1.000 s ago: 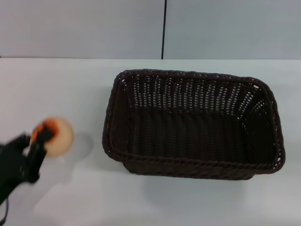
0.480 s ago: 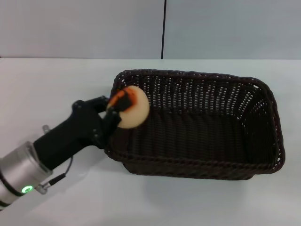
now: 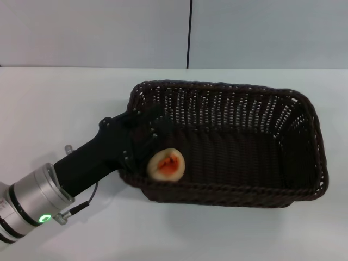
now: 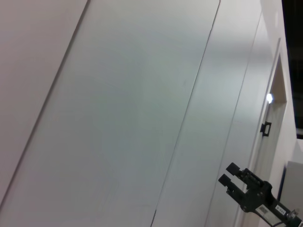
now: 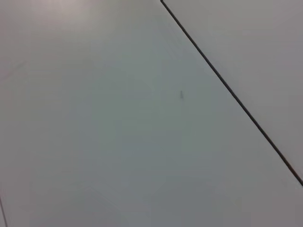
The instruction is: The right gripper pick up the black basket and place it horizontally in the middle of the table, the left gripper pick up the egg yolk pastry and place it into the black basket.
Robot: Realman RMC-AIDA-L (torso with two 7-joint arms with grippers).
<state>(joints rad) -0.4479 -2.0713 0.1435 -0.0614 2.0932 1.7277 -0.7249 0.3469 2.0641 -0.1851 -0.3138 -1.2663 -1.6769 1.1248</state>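
The black basket lies lengthwise across the middle of the white table. The egg yolk pastry lies inside it, at the near left corner, orange centre up, with no finger on it. My left gripper reaches over the basket's left rim, just above and left of the pastry, open. My right gripper is out of the head view; it shows far off in the left wrist view, raised in front of a wall, fingers apart and empty.
A grey wall with a dark vertical seam stands behind the table's far edge. The left arm's silver link with a green light crosses the near left of the table.
My left gripper carried the pastry from the near left of the table over the basket's left rim. The pastry has left the fingers and now rests in the basket.
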